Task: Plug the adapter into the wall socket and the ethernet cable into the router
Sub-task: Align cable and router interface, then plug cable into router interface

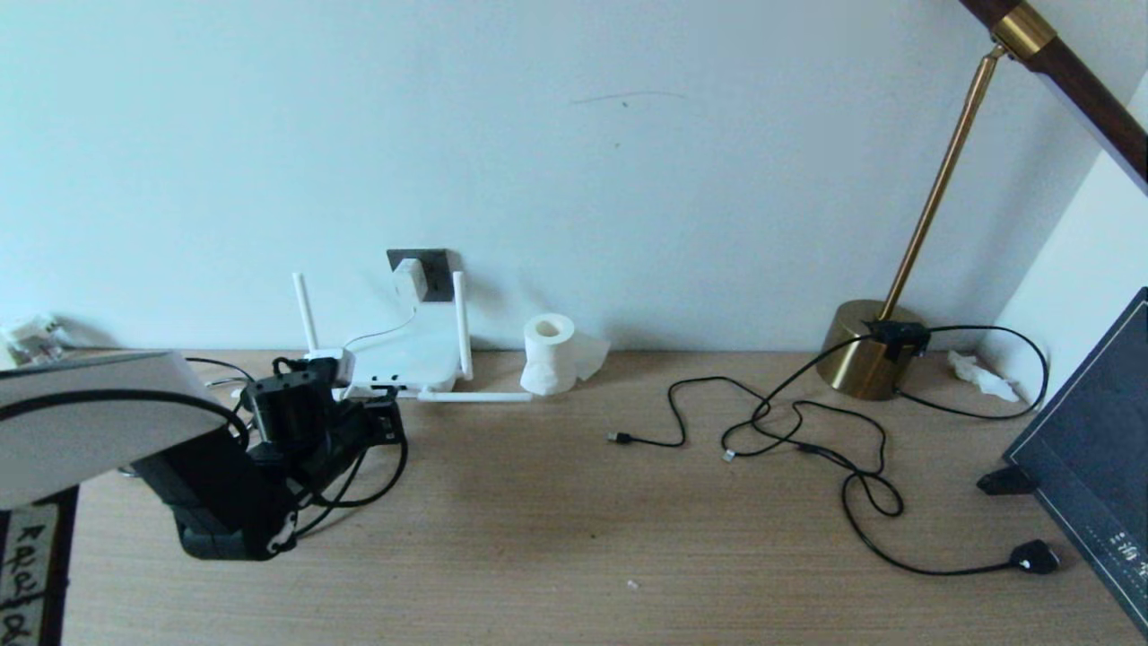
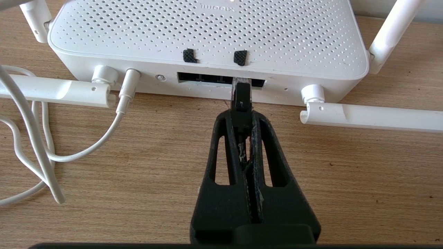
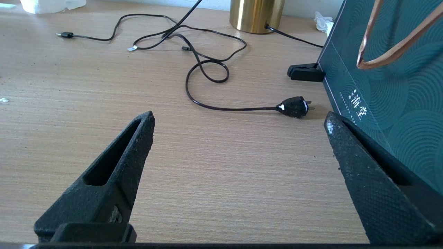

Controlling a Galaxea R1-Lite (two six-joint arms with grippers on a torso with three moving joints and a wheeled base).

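Note:
The white router lies against the wall, under the dark grey wall socket. The white adapter sits on the socket, and its thin cord drops to the router. My left gripper is shut on the black plug of the ethernet cable. The plug's clear tip is at the mouth of the dark port row on the router front. In the head view the left gripper stands just in front of the router, with black cable looping below it. My right gripper hovers open over bare table.
A toilet-paper roll stands right of the router. Thin black USB cords and a lamp cord with a bulky plug sprawl toward the brass lamp base. A dark green board leans at the right edge, beside the right gripper.

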